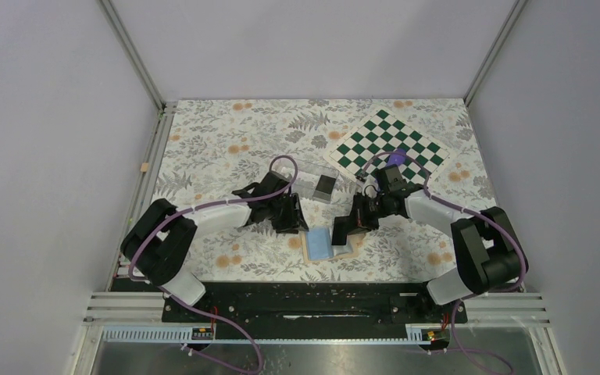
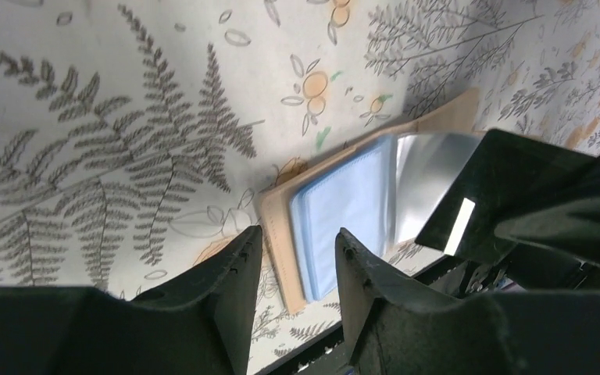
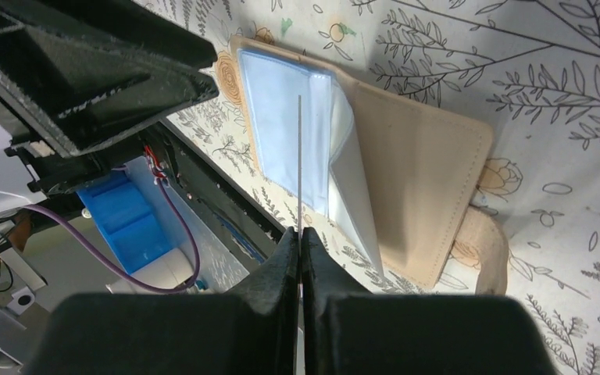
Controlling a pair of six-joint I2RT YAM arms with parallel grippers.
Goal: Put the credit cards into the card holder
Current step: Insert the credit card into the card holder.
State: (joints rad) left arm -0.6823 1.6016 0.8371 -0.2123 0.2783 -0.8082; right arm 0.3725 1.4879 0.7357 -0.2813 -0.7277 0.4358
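The card holder (image 1: 322, 244) lies open on the floral cloth near the front edge, tan outside (image 3: 414, 172), blue-grey panels (image 2: 344, 211) facing up. My right gripper (image 3: 299, 233) is shut on a thin credit card (image 3: 299, 156), seen edge-on, its far end over the holder's clear pocket. From the left wrist view that card (image 2: 469, 195) looks dark with a white stripe. My left gripper (image 2: 297, 238) is open just over the holder's left edge, with nothing between its fingers. In the top view both grippers, left (image 1: 293, 223) and right (image 1: 345, 229), flank the holder.
A clear plastic box (image 1: 320, 186) with a dark card inside sits behind the grippers. A green-and-white checkered board (image 1: 391, 144) lies at the back right. The black frame rail (image 1: 305, 301) runs along the near edge, close to the holder.
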